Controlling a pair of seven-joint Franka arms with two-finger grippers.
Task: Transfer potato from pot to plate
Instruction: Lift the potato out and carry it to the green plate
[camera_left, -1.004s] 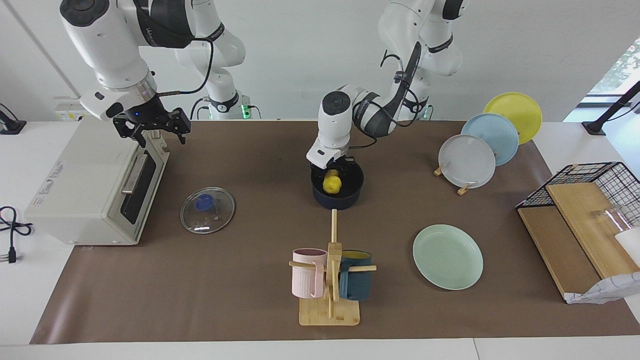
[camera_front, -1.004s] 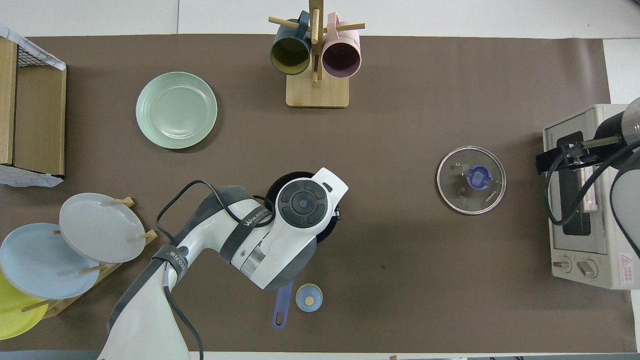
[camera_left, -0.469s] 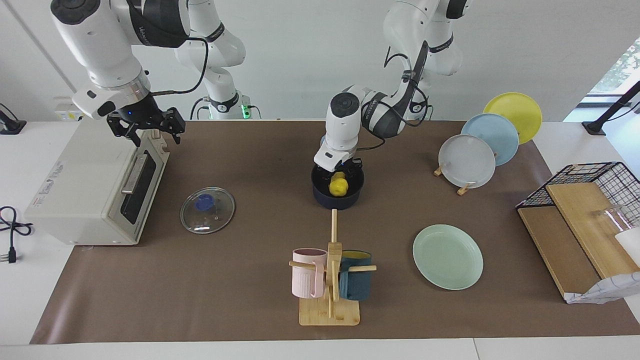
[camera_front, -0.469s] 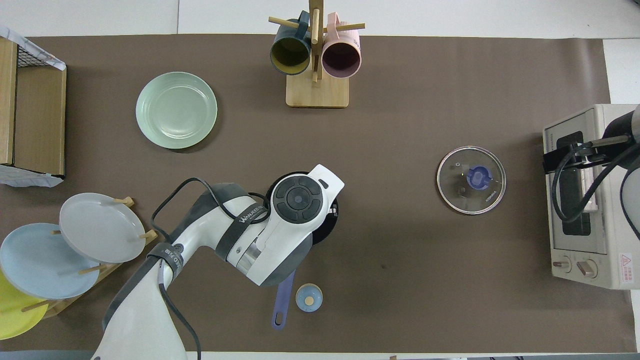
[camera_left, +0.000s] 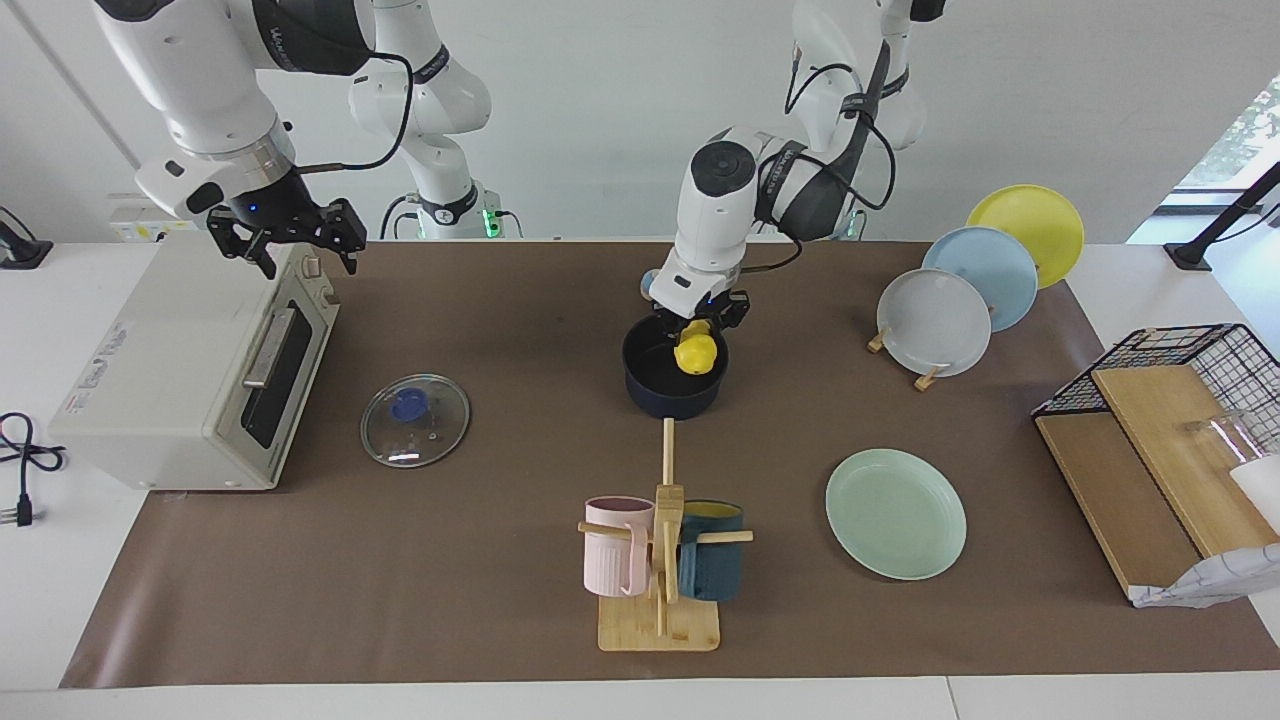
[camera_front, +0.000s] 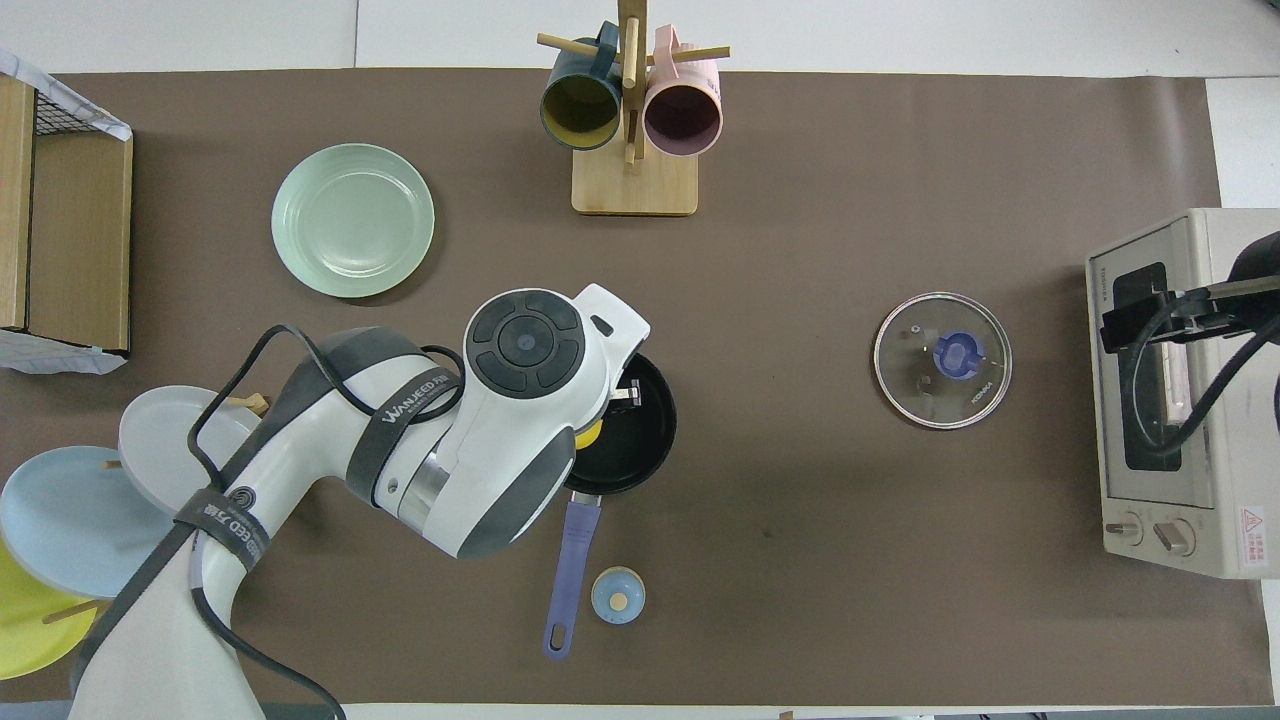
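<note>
Potato (camera_left: 694, 353), bright yellow and lumpy, hangs clamped between the fingertips of the left gripper (camera_left: 697, 335), directly under the wrist and just above the rim of the pot (camera_left: 672, 396). In the overhead view only a sliver of yellow shows at the edge of the arm's white housing, over the pot's black inside at the side toward the left arm's end of the table. The pot stands below the gripper on the brown mat, its long blue handle (camera_front: 568, 565) pointing toward the robots. The mint-green plate (camera_left: 895, 513) lies well apart from the gripper, farther from the robots and toward the left arm's end of the table.

The left arm comes in from its base, bends at the elbow and turns its wrist straight down over the pot.

The right gripper (camera_left: 285, 240) hangs over the top front edge of the toaster oven (camera_left: 150, 370), its dark fingers spread apart and holding nothing; this arm waits there.
</note>
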